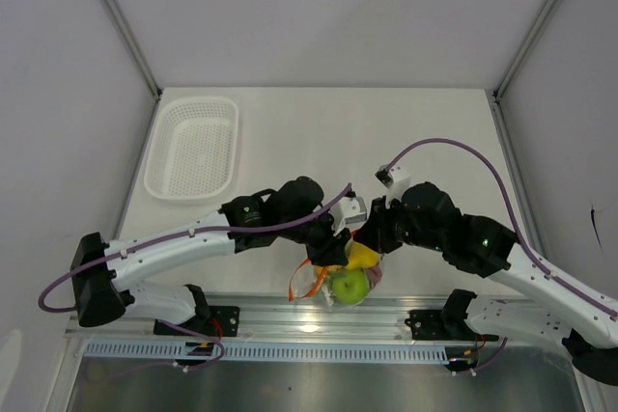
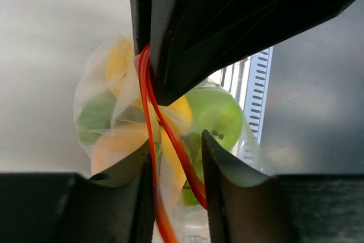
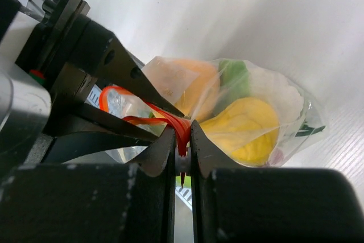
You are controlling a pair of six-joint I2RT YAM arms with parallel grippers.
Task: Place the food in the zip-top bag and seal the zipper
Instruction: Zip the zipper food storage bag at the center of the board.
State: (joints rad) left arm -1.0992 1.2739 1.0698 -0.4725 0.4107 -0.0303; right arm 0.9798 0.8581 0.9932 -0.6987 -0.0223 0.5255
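1 bag [image 3: 250, 112], 2 tools: right tool [image 3: 182, 140] clamps the zipper [image 3: 170, 119], left tool [image 2: 177, 143] straddles it slightly open.

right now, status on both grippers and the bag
Right gripper shut on the zipper. Left gripper open, zipper running through the gap. Food inside the zip-top bag, seal unclear. White basket off to the far left.
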